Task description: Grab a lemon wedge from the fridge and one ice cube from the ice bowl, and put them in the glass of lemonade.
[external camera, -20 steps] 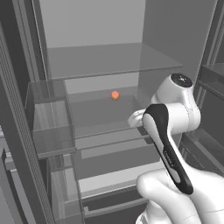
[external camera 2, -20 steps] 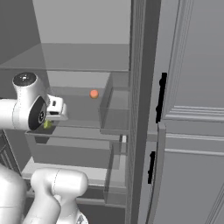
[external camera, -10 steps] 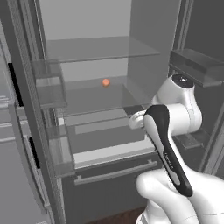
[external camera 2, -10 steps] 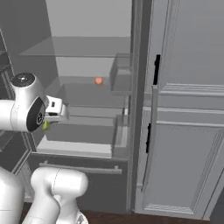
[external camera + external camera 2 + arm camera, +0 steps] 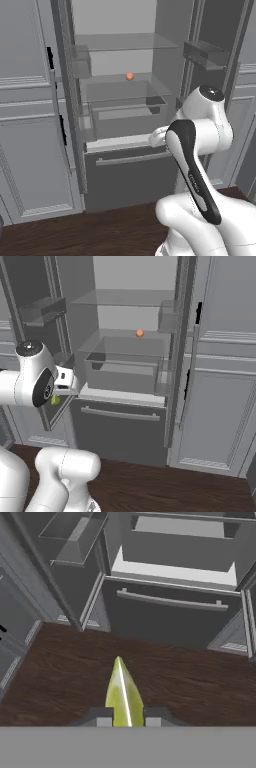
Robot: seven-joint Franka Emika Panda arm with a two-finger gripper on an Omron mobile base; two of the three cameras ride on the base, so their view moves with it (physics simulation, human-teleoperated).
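Up close, the gripper (image 5: 124,719) pinches a yellow-green lemon wedge (image 5: 122,694) between its fingertips, held over dark wood floor (image 5: 60,677) in front of the open fridge (image 5: 125,130), where an orange ball (image 5: 129,76) sits on a glass shelf (image 5: 125,87).

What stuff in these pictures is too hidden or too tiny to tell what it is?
- Orange ball on the fridge shelf: too small in both base views to name.
- Hand in the hand view: just the fingertips and part of the wide grey body show; the bottom edge cuts off the rest.
- Lemon wedge: its lower end sits hidden between the fingertips; in the right base view the arm covers most of it.
- Bottom drawer: shut, contents unseen.
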